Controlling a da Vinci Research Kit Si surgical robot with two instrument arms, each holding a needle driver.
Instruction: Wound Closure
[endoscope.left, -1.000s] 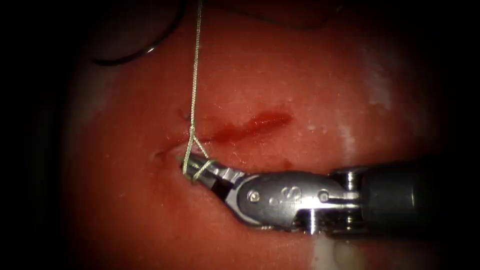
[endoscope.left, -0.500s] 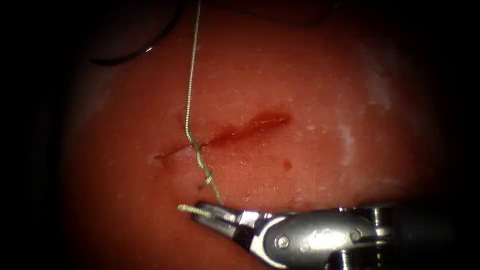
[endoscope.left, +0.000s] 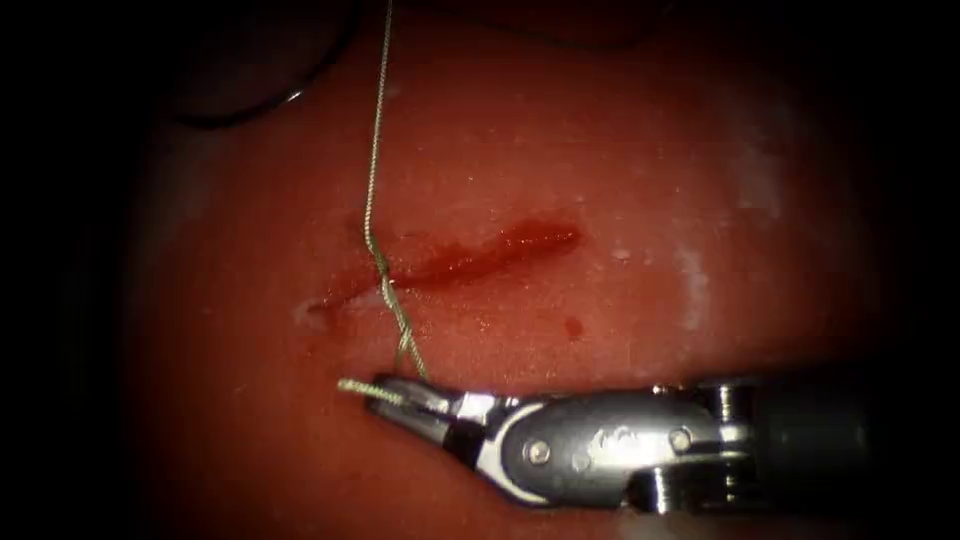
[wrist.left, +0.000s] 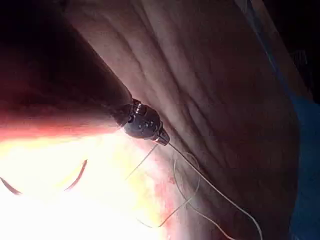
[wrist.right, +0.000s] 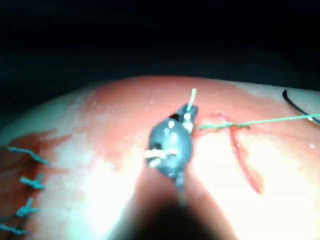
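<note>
The cut (endoscope.left: 480, 258) runs slantwise across the tissue (endoscope.left: 620, 180), red fluid along it. Near its left end the thread (endoscope.left: 372, 170) crosses it in a twisted knot (endoscope.left: 385, 268). One strand rises taut out of the picture's top. The other drops to my right tool (endoscope.left: 392, 392), which lies below the cut with jaws shut on the thread's short end; a frayed tail (endoscope.left: 355, 386) sticks out leftward. In the right wrist view the right tool (wrist.right: 188, 111) grips that tail (wrist.right: 192, 94). My left tool (wrist.left: 162, 139) has the thread (wrist.left: 210, 186) leaving its shut tip. The needle (endoscope.left: 290, 100) lies free on the tissue, far left.
Several earlier stitches (wrist.right: 30, 172) with cut thread ends sit in a row on another part of the tissue. Slack thread loops (wrist.left: 182, 200) lie on the tissue near the left tool. The needle's dark curve (wrist.left: 75, 181) rests close by, and its curve (wrist.right: 295, 104) lies beyond the cut.
The right tool, wrapped with thread loops at the cut a second ago, pulled down and away with the short end; the loops slid off into a twisted knot. It has since risen slightly.
</note>
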